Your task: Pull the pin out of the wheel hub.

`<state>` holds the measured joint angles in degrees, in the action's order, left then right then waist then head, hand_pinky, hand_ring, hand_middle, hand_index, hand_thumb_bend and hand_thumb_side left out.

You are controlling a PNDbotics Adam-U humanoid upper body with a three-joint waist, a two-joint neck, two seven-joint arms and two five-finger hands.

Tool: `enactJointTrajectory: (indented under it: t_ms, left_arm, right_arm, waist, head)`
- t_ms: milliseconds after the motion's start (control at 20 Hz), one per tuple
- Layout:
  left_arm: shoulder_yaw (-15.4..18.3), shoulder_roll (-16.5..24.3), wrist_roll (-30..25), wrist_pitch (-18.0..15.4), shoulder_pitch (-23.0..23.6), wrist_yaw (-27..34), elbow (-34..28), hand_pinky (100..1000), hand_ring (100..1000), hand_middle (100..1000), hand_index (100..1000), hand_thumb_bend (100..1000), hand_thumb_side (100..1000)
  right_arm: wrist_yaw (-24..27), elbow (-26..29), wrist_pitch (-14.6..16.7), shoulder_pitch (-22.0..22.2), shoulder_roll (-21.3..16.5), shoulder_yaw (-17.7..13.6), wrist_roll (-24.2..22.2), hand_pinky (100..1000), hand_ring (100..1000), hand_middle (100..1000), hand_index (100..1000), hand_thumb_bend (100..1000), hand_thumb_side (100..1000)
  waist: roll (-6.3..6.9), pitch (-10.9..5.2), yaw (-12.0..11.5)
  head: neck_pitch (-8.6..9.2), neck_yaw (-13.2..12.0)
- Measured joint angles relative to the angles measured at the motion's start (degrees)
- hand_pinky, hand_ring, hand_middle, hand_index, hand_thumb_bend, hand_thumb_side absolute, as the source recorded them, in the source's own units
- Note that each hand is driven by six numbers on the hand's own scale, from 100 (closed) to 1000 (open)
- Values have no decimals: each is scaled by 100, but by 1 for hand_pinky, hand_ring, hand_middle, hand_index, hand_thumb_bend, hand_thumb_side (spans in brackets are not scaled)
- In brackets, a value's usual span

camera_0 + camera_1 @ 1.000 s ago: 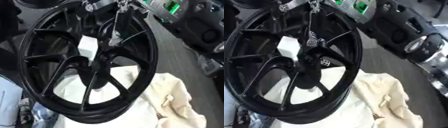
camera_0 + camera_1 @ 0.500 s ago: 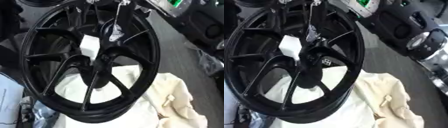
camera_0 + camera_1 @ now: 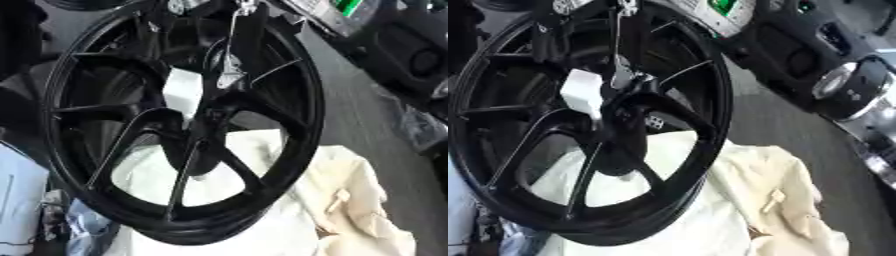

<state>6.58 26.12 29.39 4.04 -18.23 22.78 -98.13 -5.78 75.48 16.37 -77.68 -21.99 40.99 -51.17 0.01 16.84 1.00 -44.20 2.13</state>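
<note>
A large black spoked wheel (image 3: 289, 125) stands tilted over a cream cloth. Its hub (image 3: 210, 117) sits at the centre where the spokes meet. The pin stands in the hub. Its white head (image 3: 182, 90) sits to the left of the hub. My right hand (image 3: 241, 6), black with silver parts, reaches down from the top edge, with a finger's silver tip just right of the white head. It is blurred, and whether it holds the pin does not show. My left hand is out of view.
A crumpled cream cloth (image 3: 350, 200) lies under the wheel and to its lower right. Dark machine parts (image 3: 815, 55) with a silver ring (image 3: 846, 87) stand at the upper right. A pale blue-white thing (image 3: 17, 200) lies at the lower left edge.
The whole picture has shifted, so the camera has moved and the wheel sits slightly further right. The pin stays at the hub with a finger of the hand beside it.
</note>
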Motion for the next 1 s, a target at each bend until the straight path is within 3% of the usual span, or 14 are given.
enactJointTrajectory:
  t_ms: [1000]
  left_arm:
    - [27,-46,0,0,-2,38,4,744,780,754,722,250,847]
  right_arm:
    - [48,0,36,158,-1,214,23,894,783,719,808,459,100]
  waist:
    - [12,32,-36]
  head:
    - [0,115]
